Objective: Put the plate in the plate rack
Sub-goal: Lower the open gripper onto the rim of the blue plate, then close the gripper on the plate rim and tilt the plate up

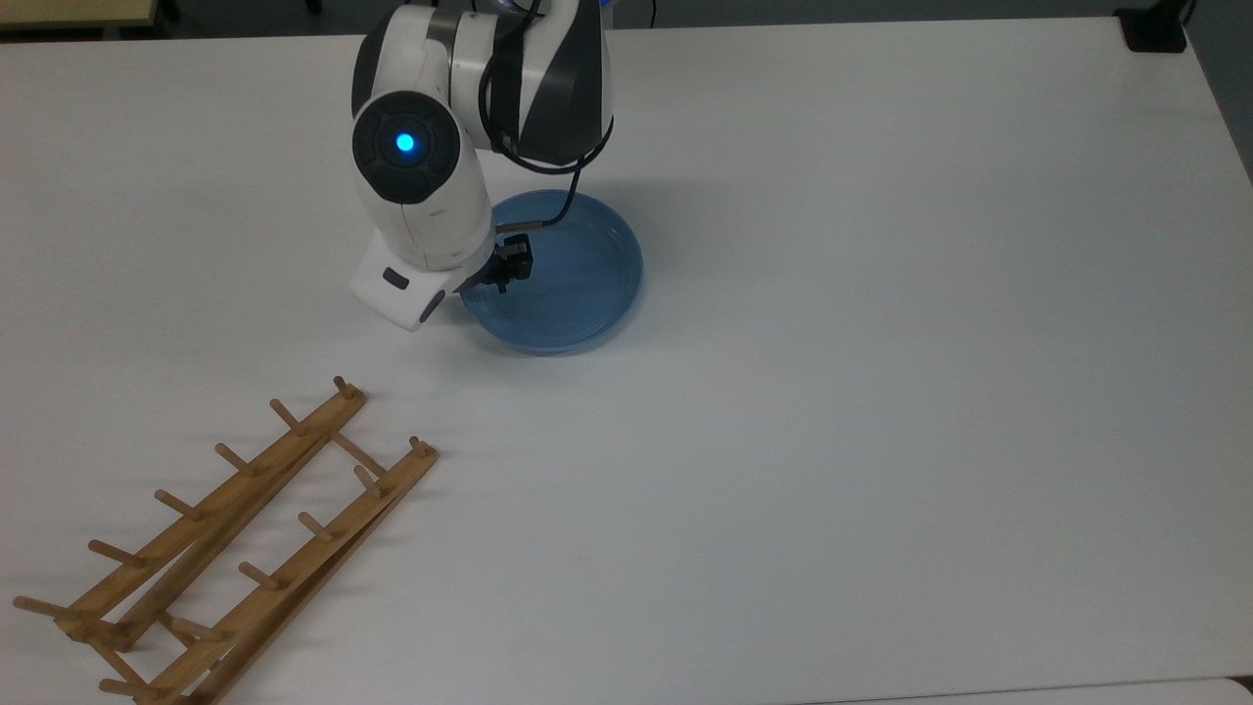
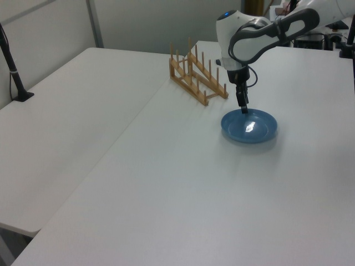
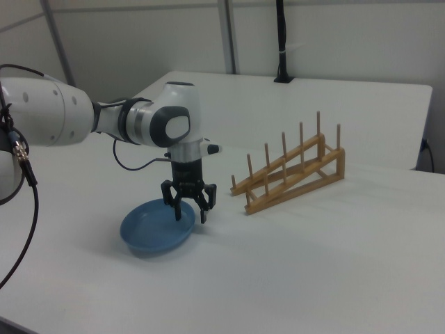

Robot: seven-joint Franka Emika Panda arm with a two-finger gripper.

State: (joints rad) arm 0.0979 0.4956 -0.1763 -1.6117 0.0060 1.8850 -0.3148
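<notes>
The light-blue plate (image 1: 568, 279) lies flat on the white table, also seen as the plate (image 2: 250, 126) and the plate (image 3: 154, 227). My gripper (image 3: 190, 213) is open and points straight down at the plate's rim on the side toward the rack. One finger hangs over the plate's inside and the other just outside the rim. In the top view the arm covers that rim, and one finger (image 1: 512, 266) shows over the blue. The gripper (image 2: 244, 108) sits low above the plate's far edge. The wooden plate rack (image 1: 230, 543) stands empty, as do the rack (image 2: 197, 77) and the rack (image 3: 292, 174).
A black cable (image 1: 568, 191) loops from the arm over the plate's far side. A black clamp (image 1: 1155, 29) sits at the table's far right corner in the top view. A second table with a black post (image 2: 14, 66) adjoins at the left view's left.
</notes>
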